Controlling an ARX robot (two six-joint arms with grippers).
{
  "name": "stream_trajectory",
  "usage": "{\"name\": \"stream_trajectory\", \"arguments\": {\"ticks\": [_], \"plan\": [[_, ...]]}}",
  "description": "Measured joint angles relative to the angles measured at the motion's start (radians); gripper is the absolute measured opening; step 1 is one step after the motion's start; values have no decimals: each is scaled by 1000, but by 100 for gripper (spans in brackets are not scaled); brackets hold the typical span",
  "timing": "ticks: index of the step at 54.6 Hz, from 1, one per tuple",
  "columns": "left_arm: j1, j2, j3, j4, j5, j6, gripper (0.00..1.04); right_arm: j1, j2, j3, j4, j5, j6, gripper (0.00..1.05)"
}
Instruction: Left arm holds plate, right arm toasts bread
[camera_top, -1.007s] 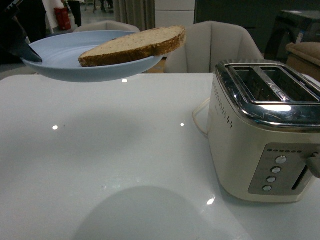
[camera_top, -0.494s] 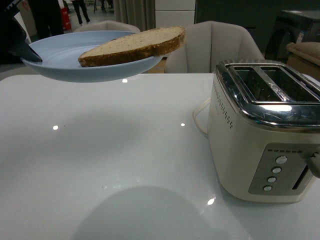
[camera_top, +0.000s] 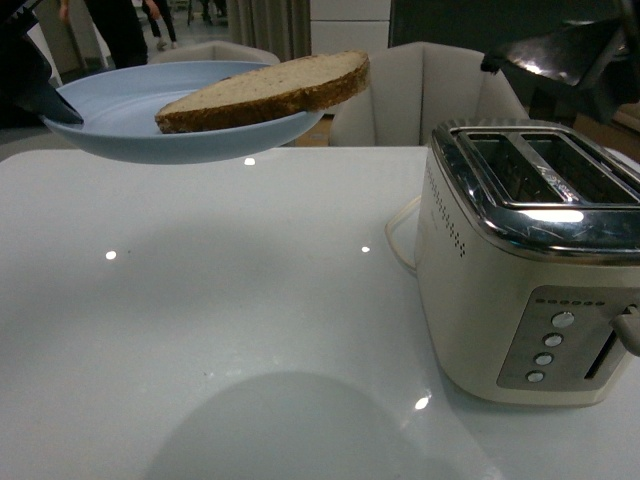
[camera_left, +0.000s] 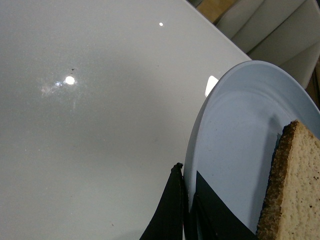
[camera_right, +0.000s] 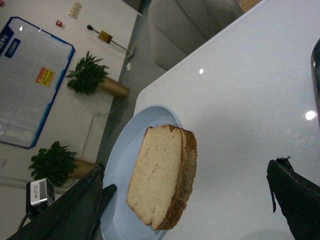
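The pale-blue plate (camera_top: 120, 120) is held in the air at the upper left, above the white table. My left gripper (camera_top: 45, 100) is shut on its left rim. The bread (camera_top: 265, 88) lies on the plate, with its rounded end overhanging the right rim. In the left wrist view my left gripper (camera_left: 185, 176) pinches the plate's rim (camera_left: 235, 130), with the bread's crust (camera_left: 280, 190) beside it. My right gripper (camera_top: 560, 62) is open and empty at the upper right, above the toaster. In the right wrist view my right gripper (camera_right: 187, 167) frames the bread (camera_right: 162, 175) and the plate (camera_right: 122, 160) from a distance.
A cream two-slot toaster (camera_top: 520, 270) stands on the table's right side, both slots empty, its lever (camera_top: 628, 330) at the front right. Its cord (camera_top: 395, 235) loops behind it. Pale chairs (camera_top: 430, 90) stand beyond the table's far edge.
My right gripper has come into the front view at the upper right, above the toaster. The plate, bread and left gripper have not moved.
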Motion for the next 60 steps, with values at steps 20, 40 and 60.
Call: {"name": "stream_trajectory", "arguments": {"ticks": [20, 40, 60], "plan": [[0, 0, 0, 0, 0, 0, 3, 106, 164, 108, -5, 16, 105, 98], [0, 0, 0, 0, 0, 0, 3, 137, 211, 146, -8, 32, 127, 75], [1, 0, 0, 1, -5, -1, 3, 148, 219, 150, -29, 54, 119, 15]]}}
